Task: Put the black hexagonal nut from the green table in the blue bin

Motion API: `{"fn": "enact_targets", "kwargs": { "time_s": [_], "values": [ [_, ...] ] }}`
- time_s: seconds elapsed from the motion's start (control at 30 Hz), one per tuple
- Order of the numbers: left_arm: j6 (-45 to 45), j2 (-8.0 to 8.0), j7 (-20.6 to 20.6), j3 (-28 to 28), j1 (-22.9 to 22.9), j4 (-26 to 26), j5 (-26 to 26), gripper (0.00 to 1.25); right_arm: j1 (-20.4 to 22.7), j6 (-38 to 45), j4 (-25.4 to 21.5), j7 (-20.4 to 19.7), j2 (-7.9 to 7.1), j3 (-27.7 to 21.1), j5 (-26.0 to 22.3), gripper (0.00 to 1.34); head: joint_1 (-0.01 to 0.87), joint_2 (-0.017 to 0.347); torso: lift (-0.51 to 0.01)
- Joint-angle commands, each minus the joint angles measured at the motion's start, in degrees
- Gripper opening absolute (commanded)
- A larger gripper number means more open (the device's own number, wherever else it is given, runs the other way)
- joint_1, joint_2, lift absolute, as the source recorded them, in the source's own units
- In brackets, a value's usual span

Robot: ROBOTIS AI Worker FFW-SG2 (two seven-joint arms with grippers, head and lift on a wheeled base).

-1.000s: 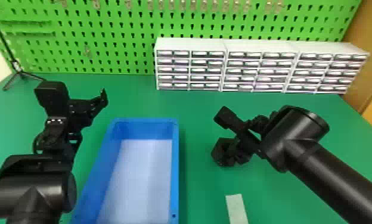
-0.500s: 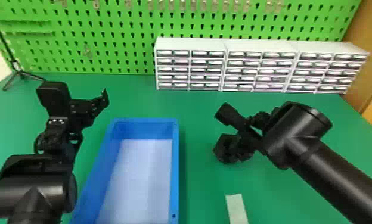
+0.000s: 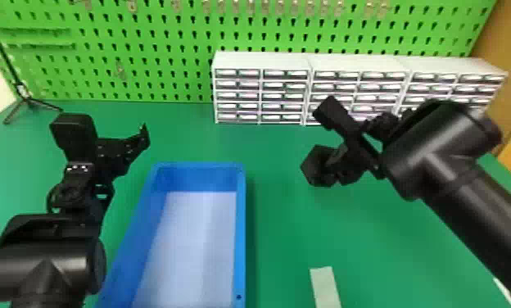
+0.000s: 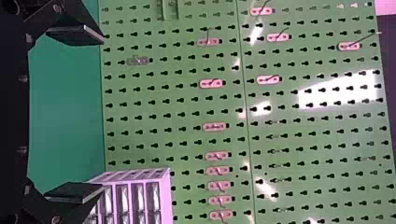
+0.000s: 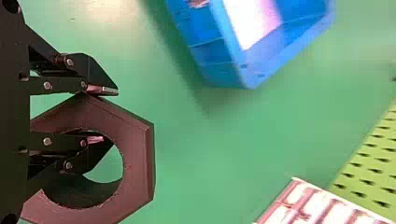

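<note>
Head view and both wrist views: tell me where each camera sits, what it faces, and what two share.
Head view: on the robot's head, looking forward and down at the green table; the left arm and right arm show.
Left wrist view: on the left wrist, facing the green pegboard; the left tool shows, fingers apart.
Right wrist view: on the right wrist, looking over the table; the right tool shows, gripping the black hexagonal nut.
Shared: head and right wrist views both show that nut and the blue bin.

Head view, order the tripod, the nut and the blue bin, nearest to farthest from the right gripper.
1. Nut: held in the right gripper.
2. Blue bin: left of the nut.
3. Tripod: far left, towards the back.
</note>
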Motion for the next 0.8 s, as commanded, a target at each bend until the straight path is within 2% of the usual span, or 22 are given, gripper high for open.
{"fn": "enact_targets", "kwargs": {
  "time_s": [0.0,0.17,0.33,0.5,0.77],
  "values": [
    [0.0,0.0,0.0,-0.1,0.0,0.0,-0.1,1.08,-1.1,0.2,-2.9,0.0,0.07,-0.7,-1.9,0.31,0.683,0.028,-0.096],
    [0.0,0.0,0.0,-0.2,-0.1,0.0,-0.1,1.08,-2.4,0.2,-5.3,-1.3,1.13,-0.7,-5.7,0.31,0.683,0.028,-0.096],
    [0.1,0.0,0.0,-0.1,-0.1,0.0,-0.1,1.08,-3.6,0.3,-8.7,-3.2,2.88,0.8,-8.1,0.31,0.683,0.028,-0.096],
    [0.2,0.0,0.0,-0.1,-0.1,0.0,-0.1,1.08,-4.6,-0.2,-9.3,-4.7,4.38,3.5,-10.9,0.31,0.683,0.028,-0.096],
    [0.2,0.0,0.0,0.1,-0.1,0.0,-0.1,1.08,-5.3,-1.7,-9.4,-8.8,5.61,7.2,-17.5,0.31,0.683,0.028,-0.096]
  ]
}}
